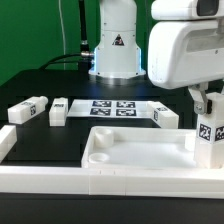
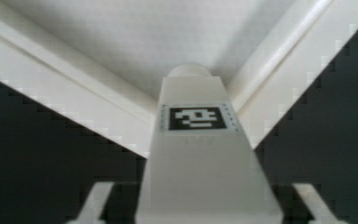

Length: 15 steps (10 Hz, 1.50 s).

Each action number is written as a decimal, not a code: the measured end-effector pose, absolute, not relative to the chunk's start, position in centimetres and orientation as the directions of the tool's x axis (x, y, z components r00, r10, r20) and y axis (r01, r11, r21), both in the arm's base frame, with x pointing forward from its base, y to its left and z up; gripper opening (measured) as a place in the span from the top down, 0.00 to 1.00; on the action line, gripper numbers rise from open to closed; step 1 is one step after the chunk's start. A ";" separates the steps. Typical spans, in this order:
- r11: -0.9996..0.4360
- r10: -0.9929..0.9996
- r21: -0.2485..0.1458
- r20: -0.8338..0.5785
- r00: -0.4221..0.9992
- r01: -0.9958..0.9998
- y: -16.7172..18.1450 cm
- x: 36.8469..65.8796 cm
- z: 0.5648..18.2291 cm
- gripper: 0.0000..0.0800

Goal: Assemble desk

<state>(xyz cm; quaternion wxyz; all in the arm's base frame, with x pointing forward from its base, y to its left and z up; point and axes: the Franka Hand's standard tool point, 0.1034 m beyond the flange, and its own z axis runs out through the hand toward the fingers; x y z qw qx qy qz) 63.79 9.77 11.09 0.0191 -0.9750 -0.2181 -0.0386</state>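
Note:
The white tray-like tabletop (image 1: 135, 150) lies in the front middle of the exterior view. At its right corner a white square-section leg (image 1: 210, 130) with a black-and-white tag stands upright. My gripper (image 1: 207, 105) comes down over the top of that leg and is closed in on it. In the wrist view the leg (image 2: 199, 140) runs straight away from the gripper (image 2: 202, 198) into a corner where two tabletop rims (image 2: 78, 75) meet. A finger (image 2: 101, 202) shows on either side of the leg. The leg's lower end is visible.
Loose legs lie behind the tabletop: two (image 1: 28, 109) (image 1: 58, 110) on the exterior view's left and one (image 1: 166, 115) on the right. The marker board (image 1: 112, 107) lies between them, before the robot base (image 1: 115, 50). White border rails (image 1: 40, 178) run along the left and front.

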 end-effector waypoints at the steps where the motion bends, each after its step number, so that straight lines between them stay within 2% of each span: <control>1: -0.930 0.365 -0.026 0.082 0.927 0.368 9.8 63.8 11.1 0.64; 5: -0.996 0.058 -0.062 0.069 0.996 0.062 9.6 63.8 11.0 0.64; 9: -0.950 -0.306 -0.081 0.043 0.951 -0.302 9.8 63.6 10.9 0.64; 12: -0.859 -0.511 -0.062 0.036 0.859 -0.509 8.7 63.5 11.0 0.62; 15: -0.782 -0.624 -0.041 0.036 0.781 -0.622 7.3 63.5 11.0 0.62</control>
